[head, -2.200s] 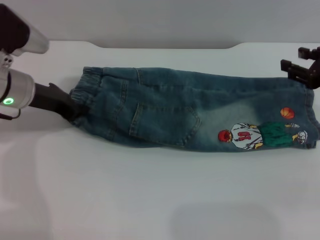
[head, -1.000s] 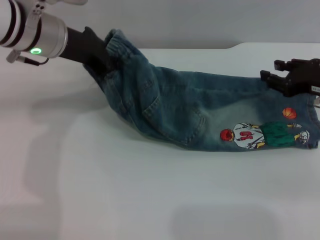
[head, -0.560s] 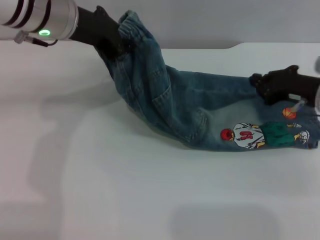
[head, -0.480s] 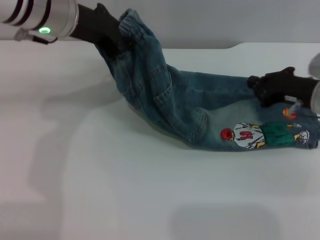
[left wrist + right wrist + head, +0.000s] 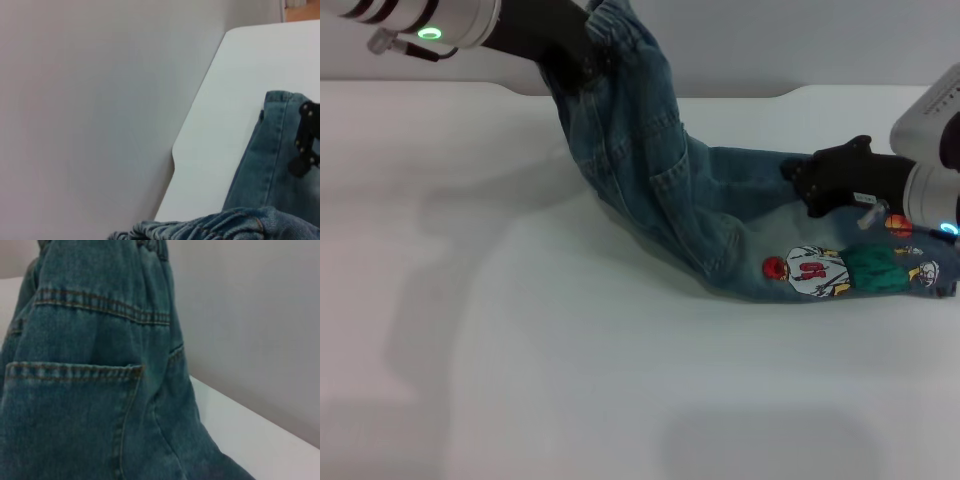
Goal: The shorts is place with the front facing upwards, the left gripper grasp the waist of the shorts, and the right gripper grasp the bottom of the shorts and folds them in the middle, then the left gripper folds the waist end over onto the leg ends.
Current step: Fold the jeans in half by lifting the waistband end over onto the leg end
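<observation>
The blue denim shorts (image 5: 660, 190) are folded lengthwise, and their gathered waist (image 5: 612, 22) is held high above the table. My left gripper (image 5: 582, 62), on the green-lit arm, is shut on that waist. From there the cloth hangs down and to the right. The bottom of the shorts (image 5: 932, 278) lies flat on the table at the right, beside the cartoon prints (image 5: 818, 272). My right gripper (image 5: 802, 186) rests low on the middle of the shorts, pointing left. The right wrist view is filled by the raised shorts and their patch pocket (image 5: 65, 410). The waistband (image 5: 210, 227) also shows in the left wrist view.
The white table (image 5: 570, 380) stretches wide in front of and left of the shorts. Its far edge (image 5: 740, 96) meets a grey wall close behind the raised waist. The arm's shadow falls on the table at the left.
My left gripper has lifted the waist off the table and carried it up and to the right. My right gripper has moved left from the far hem onto the middle of the shorts.
</observation>
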### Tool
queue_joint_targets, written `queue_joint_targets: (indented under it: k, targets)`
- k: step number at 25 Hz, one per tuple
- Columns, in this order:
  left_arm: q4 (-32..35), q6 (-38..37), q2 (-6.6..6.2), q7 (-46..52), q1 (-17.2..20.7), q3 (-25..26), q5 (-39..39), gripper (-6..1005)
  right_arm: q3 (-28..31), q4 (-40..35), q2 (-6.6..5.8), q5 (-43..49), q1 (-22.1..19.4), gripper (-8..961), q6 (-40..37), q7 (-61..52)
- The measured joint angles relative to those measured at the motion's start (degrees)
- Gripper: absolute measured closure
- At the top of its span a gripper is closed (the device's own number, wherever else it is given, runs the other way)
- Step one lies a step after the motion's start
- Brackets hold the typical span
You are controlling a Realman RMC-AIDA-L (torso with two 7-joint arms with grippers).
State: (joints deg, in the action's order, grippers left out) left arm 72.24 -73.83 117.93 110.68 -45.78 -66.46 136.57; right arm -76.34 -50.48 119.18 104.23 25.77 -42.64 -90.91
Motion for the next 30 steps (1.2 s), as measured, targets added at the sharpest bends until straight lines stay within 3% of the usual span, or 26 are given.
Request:
queue_joint_targets:
  k: [30]
  targets:
    - [7.11,0.04,0.01,0.41,-0.21,-1.11,-4.42,923,-3.28,2.48,0.10,-1.76,3.68,952,1.17,-0.34]
